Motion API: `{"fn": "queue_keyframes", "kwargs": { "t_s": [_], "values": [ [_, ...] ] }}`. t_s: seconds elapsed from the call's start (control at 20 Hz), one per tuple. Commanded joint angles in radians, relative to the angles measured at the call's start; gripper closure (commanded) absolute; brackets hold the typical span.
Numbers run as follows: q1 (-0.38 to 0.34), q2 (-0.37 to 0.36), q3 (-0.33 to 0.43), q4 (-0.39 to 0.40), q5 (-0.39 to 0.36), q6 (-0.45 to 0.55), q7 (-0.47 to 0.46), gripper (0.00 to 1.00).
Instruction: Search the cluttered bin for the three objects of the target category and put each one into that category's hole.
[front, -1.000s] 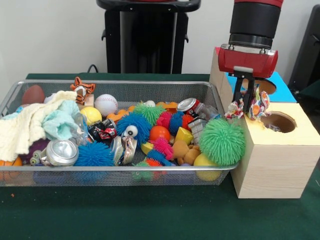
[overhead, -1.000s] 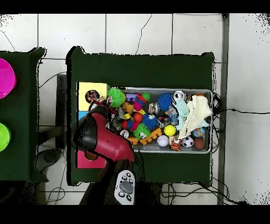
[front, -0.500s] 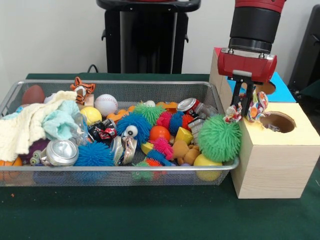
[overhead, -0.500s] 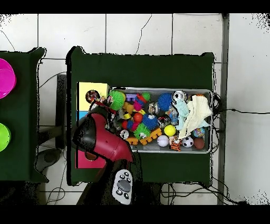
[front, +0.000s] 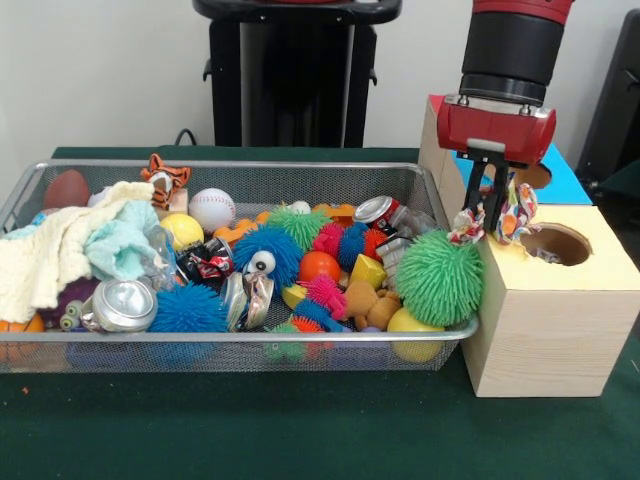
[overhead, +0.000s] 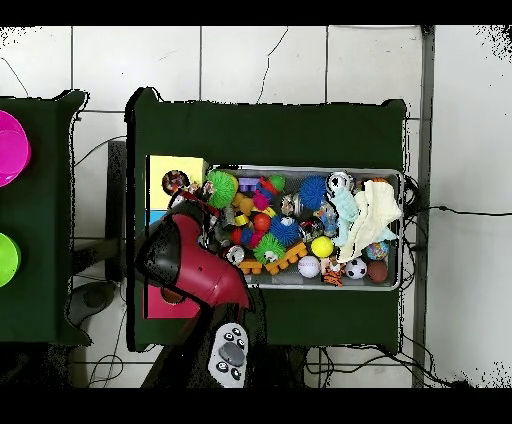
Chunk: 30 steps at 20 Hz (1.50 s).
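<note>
Front view has the pincer (front: 492, 222) pinching a patterned cloth scrap (front: 514, 212) just short of the yellow box's hole (front: 556, 243), so I reckon a release now could drape it over the rim or drop it beside the green spiky ball (front: 440, 278).

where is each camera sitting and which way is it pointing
Front view: sits across the table, facing the robot; looks at the wire bin and yellow-topped box; shows the arm descending, gripper shut on a patterned cloth.
Overhead view: above, looking straight down; base at bottom; shows the red arm over the boxes.
Shared: bin, green spiky ball, yellow-topped box, arm.
</note>
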Motion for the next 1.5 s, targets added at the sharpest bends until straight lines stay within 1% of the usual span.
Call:
{"fn": "queue_keyframes", "kwargs": {
  "t_s": [0.05,0.35,0.5,0.7,0.8,1.25,1.5],
  "values": [
    [0.076,0.024,-0.016,-0.028,0.118,0.146,0.261,1.00],
    [0.127,0.031,-0.071,-0.047,0.162,0.189,0.252,1.00],
    [0.140,0.033,-0.091,-0.054,0.169,0.207,0.249,1.00],
    [0.148,0.038,-0.098,-0.063,0.174,0.215,0.253,1.00],
    [0.145,0.041,-0.088,-0.065,0.174,0.206,0.257,1.00],
    [0.072,0.038,0.012,-0.048,0.132,0.113,0.265,1.00],
    [0.070,0.049,0.032,-0.054,0.134,0.073,0.283,1.00]
  ]
}}
